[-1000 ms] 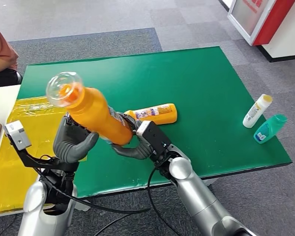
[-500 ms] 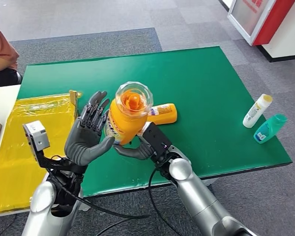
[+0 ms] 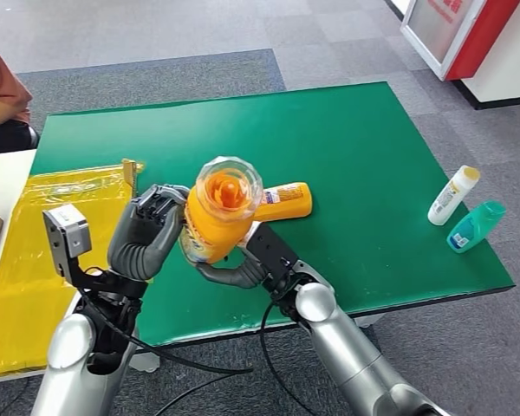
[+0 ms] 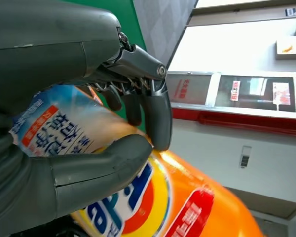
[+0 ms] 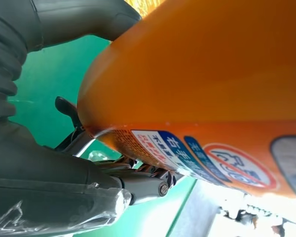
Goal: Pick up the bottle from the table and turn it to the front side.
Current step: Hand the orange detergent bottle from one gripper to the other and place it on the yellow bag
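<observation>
Fingers: we see the left hand's dark fingers [image 4: 154, 113] curled toward the tip of its own thick thumb, with the orange bottle beyond them; the right hand's fingers [image 5: 146, 185] wrap under the bottle's lower end.
Left hand: left hand [image 3: 143, 238] is beside the bottle, fingers curled but not around the body, not spread.
Right hand: right hand [image 3: 234, 270] cradles the bottle from beneath, so we count only this hand as gripping it.
Bottle: orange detergent bottle [image 3: 219, 212] is held off the table by the right hand, with the left hand beside it, above the near part of the green mat, its clear cap [image 3: 229, 186] tipped up toward the head camera.
Label: in the left wrist view we read a printed label with blue, white and red areas [image 4: 113, 197]; in the right wrist view a strip of small print runs along the orange body [image 5: 183, 153].
Table: green table top [image 3: 349, 139] lies under the hands.
Second orange bottle: smaller orange bottle [image 3: 287, 200] lies flat on the mat just behind the held one.
Far edge items: white bottle with a yellow cap [image 3: 452, 195] and teal bottle [image 3: 474, 226] lie side by side near the table's right edge, well apart from the hands.
Yellow sheet: yellow plastic sheet [image 3: 29, 243] covers the table's left part.
Person: a person's arm in an orange sleeve [image 3: 3, 82] shows at the far left.
</observation>
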